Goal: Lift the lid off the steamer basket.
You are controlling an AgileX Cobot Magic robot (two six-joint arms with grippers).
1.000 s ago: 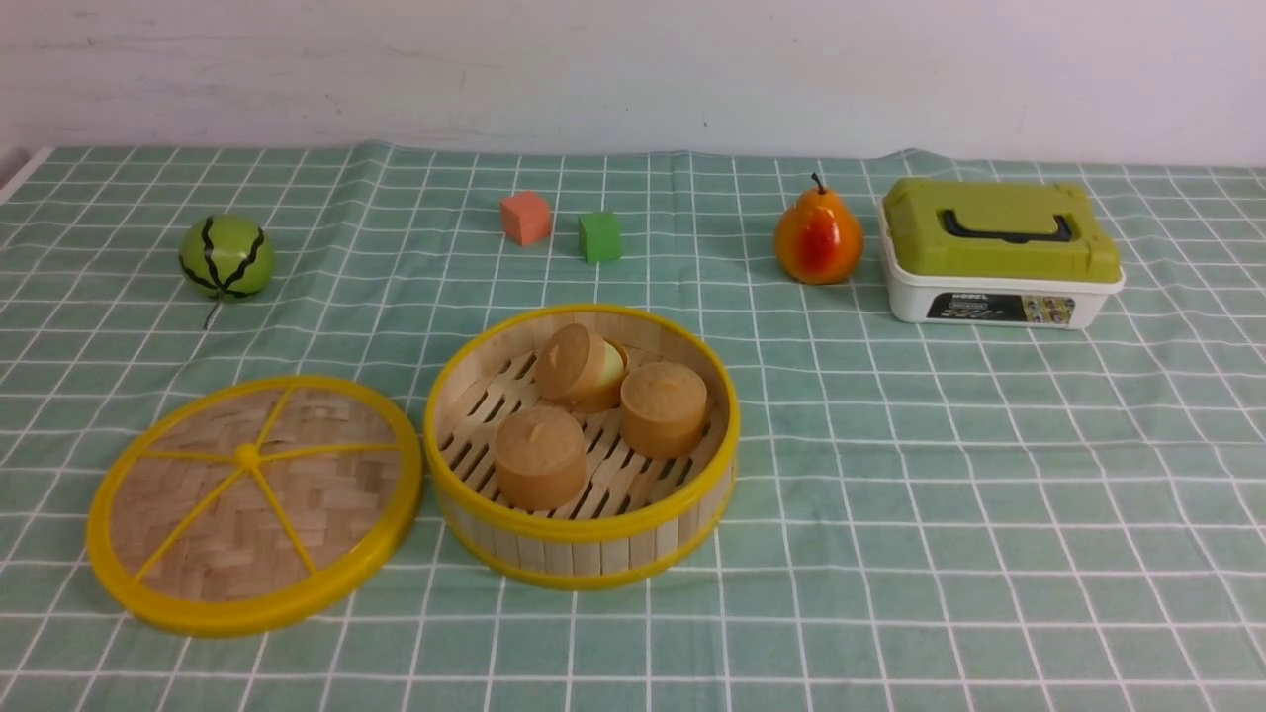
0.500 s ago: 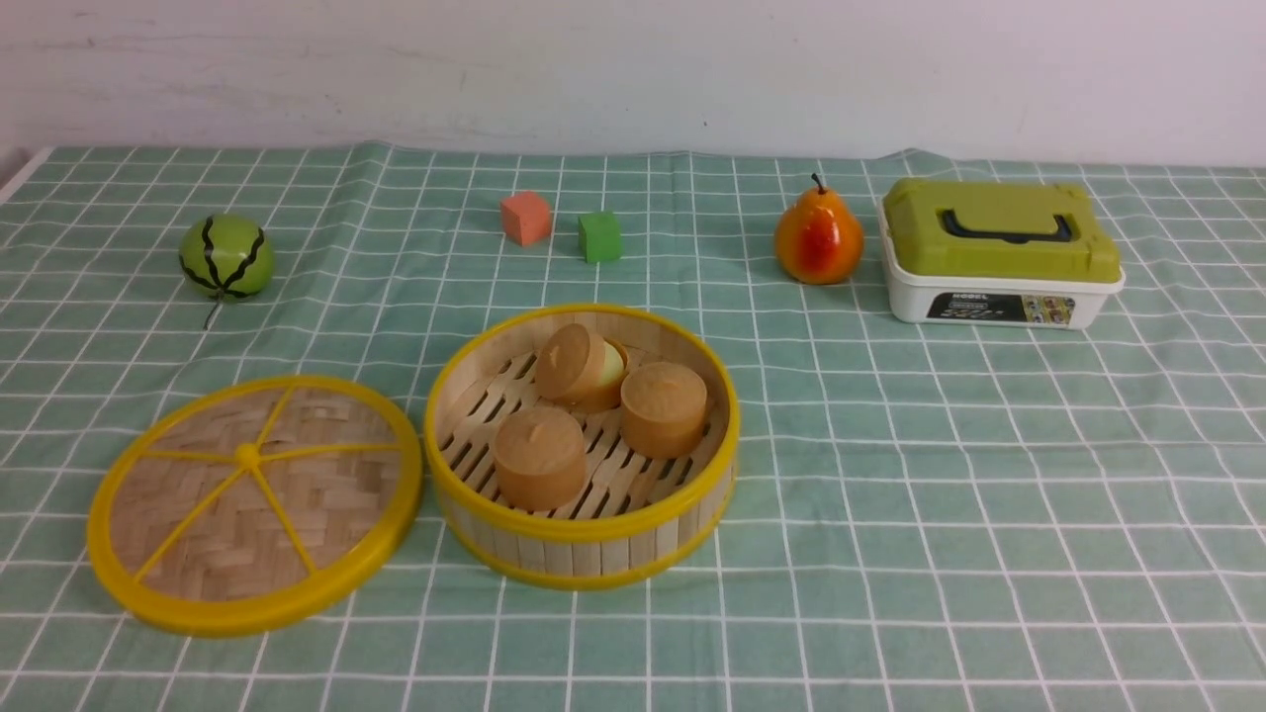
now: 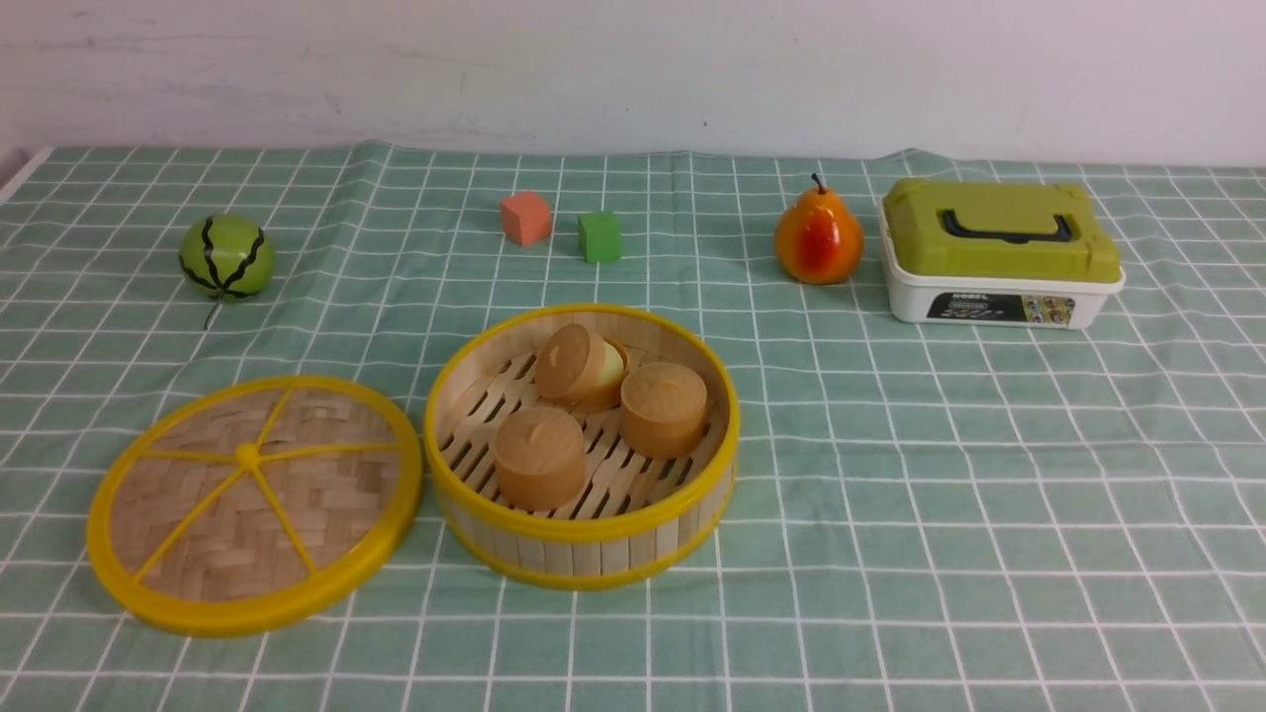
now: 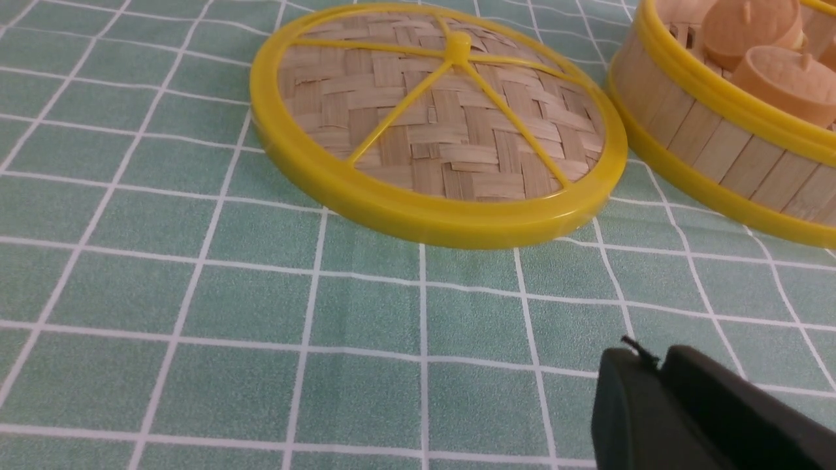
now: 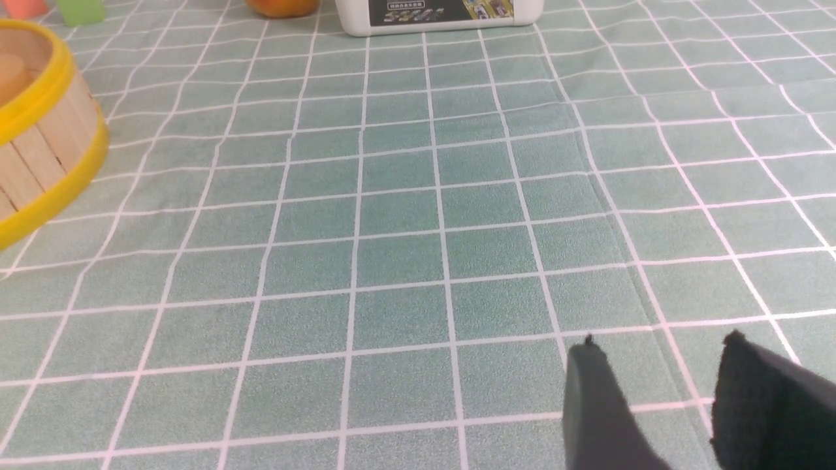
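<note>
The lid (image 3: 252, 502), a woven bamboo disc with a yellow rim and spokes, lies flat on the cloth just left of the steamer basket (image 3: 584, 539). The basket stands uncovered and holds three brown round cakes (image 3: 539, 457). Neither arm shows in the front view. The left wrist view has the lid (image 4: 437, 124) and the basket's slatted wall (image 4: 705, 140) ahead of my left gripper (image 4: 653, 356), whose black fingers sit pressed together with nothing between them, above bare cloth. My right gripper (image 5: 659, 349) is open over bare cloth, with the basket (image 5: 39, 156) far off to one side.
Toward the back stand a striped green ball (image 3: 226, 256), an orange cube (image 3: 525, 218), a green cube (image 3: 599, 236), a pear (image 3: 818, 239) and a white box with an olive lid (image 3: 999, 252). Checked green cloth covers the table.
</note>
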